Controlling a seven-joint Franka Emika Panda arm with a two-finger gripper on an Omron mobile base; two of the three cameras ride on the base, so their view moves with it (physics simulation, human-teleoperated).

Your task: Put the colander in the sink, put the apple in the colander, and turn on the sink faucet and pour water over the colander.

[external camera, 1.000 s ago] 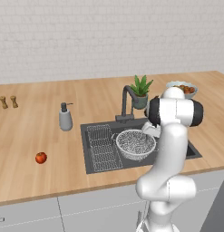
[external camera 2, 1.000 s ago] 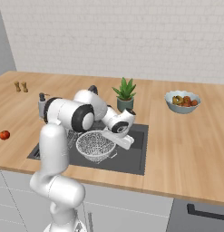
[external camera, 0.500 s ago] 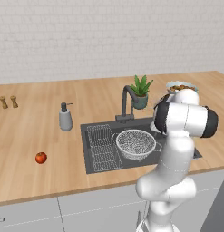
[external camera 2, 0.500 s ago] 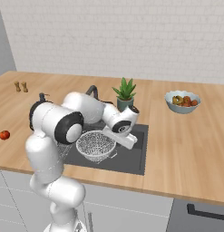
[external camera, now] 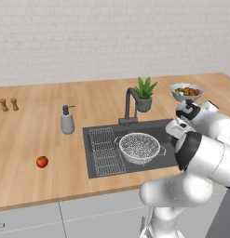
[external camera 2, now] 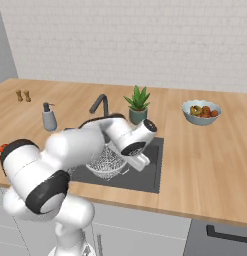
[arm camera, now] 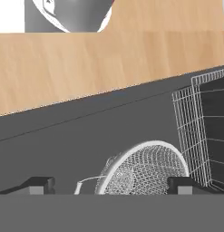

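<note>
The silvery mesh colander [external camera: 139, 148] sits upright in the dark grey sink [external camera: 90, 153], beside the wire rack [external camera: 104, 149]. My gripper [arm camera: 112, 186] hovers just past the colander's right rim, over the sink's right part, open with nothing between its fingers. In the hand view the colander [arm camera: 145, 172] lies close ahead, between the fingertips [arm camera: 38, 183] but apart from them. In the right base view the gripper [external camera 2: 140, 162] hangs at the colander's [external camera 2: 106, 161] near right side. The red apple [external camera: 41, 161] rests on the counter left of the sink. The angular faucet [external camera: 130, 104] stands behind the basin.
A grey soap dispenser [external camera: 66, 121] stands left of the faucet. A potted plant [external camera: 144, 94] is behind the sink and a fruit bowl [external camera: 186, 91] at the back right. Two small shakers [external camera: 8, 104] stand far left. My arm's elbow bulks over the counter's front right.
The jaws have spread wider and let go of the colander, which stays in the sink. The hand has drawn back to the right and the elbow has swung outward.
</note>
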